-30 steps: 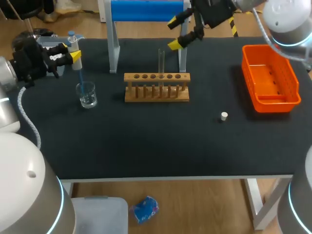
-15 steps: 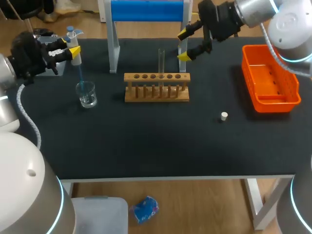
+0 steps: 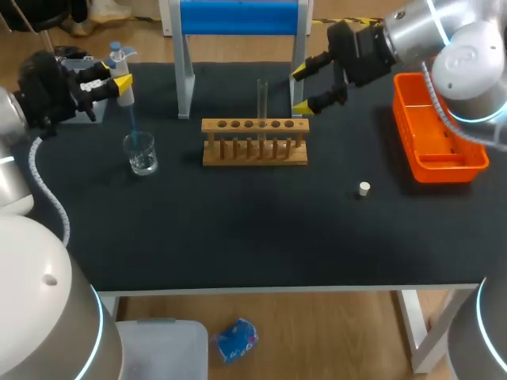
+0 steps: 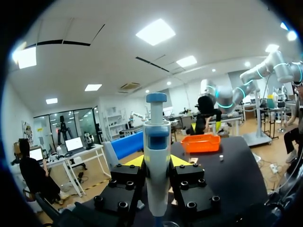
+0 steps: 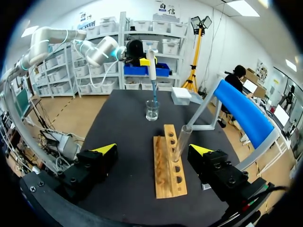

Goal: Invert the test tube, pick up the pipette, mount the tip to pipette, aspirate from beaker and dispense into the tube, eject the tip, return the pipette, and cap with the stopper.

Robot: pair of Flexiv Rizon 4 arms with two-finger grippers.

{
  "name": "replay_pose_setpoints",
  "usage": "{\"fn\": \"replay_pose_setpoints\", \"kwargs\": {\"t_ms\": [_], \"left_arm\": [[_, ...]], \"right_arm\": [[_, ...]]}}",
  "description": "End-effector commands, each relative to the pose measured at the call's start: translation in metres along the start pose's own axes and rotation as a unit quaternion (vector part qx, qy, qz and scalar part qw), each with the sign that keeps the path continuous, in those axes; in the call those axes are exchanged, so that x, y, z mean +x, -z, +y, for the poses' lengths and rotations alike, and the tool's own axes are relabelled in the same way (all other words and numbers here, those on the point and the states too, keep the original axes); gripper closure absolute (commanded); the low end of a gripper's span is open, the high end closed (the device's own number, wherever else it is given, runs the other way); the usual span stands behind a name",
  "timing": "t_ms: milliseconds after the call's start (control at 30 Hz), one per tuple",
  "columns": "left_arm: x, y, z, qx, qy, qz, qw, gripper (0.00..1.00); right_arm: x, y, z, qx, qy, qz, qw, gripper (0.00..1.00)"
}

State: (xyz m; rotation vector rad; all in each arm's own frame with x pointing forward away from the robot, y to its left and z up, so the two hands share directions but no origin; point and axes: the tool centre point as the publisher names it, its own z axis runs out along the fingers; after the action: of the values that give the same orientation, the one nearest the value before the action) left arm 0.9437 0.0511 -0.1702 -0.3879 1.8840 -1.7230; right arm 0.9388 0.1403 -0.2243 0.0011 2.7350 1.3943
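Observation:
My left gripper (image 3: 116, 82) is shut on the white pipette (image 3: 124, 96), held upright over the back left of the table. Its blue tip (image 3: 131, 127) reaches down into the glass beaker (image 3: 142, 155). In the left wrist view the pipette (image 4: 156, 158) stands between the fingers of the left gripper (image 4: 156, 163). A clear test tube (image 3: 261, 97) stands upright in the wooden rack (image 3: 254, 142). My right gripper (image 3: 302, 89) hangs open just right of the tube; in its own view the right gripper (image 5: 154, 150) faces the test tube (image 5: 181, 141). The small white stopper (image 3: 364, 188) lies on the mat.
A blue-topped stand (image 3: 238, 17) on grey legs rises behind the rack. An orange bin (image 3: 440, 131) sits at the right edge. A white box (image 5: 181, 95) lies at the table's back left beyond the beaker (image 5: 152, 111).
My right gripper has swung down and rightward, from above the stand's right leg to beside the test tube. My left gripper lifted the pipette slightly, then held still.

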Motion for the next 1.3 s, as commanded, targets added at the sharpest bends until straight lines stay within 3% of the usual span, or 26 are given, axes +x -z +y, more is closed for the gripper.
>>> {"fn": "replay_pose_setpoints", "kwargs": {"t_ms": [33,567,967,1300], "left_arm": [[0.001,0.0,-0.003,-0.003,-0.001,-0.002,1.0,1.0],[0.001,-0.001,-0.001,-0.005,-0.001,-0.004,1.0,1.0],[-0.001,0.0,0.001,-0.009,0.0,-0.007,1.0,1.0],[-0.002,0.001,-0.015,-0.016,0.007,-0.003,1.0,1.0]], "right_arm": [[-0.01,-0.012,-0.007,-0.003,0.001,0.011,1.0,0.0],[-0.033,-0.038,-0.02,0.017,-0.01,0.031,0.999,0.0],[-0.033,-0.038,-0.021,0.022,-0.011,0.03,0.999,0.0],[-0.033,-0.038,-0.021,0.022,-0.011,0.03,0.999,0.0]]}}
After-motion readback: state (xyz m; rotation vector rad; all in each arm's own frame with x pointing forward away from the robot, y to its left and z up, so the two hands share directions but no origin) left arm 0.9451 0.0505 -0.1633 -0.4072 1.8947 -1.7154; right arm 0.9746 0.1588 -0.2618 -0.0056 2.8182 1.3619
